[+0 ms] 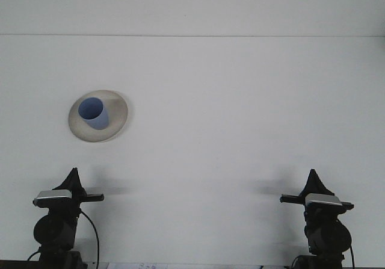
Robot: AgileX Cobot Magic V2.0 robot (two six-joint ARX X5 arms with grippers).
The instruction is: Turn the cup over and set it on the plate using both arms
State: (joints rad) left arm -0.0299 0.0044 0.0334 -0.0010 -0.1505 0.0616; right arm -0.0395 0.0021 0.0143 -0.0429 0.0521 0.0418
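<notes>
One blue cup (pixel 94 112) upright on the plate (pixel 117 120) (both grippers' finger state unreadable, near edge).

My two arms are black: the left arm (pixel 56 221) and right arm (pixel 325 224) each end in a dark pointed tip above a silver-grey block. I see a thin black cable (pixel 93 236) looping beside the left one.
</notes>
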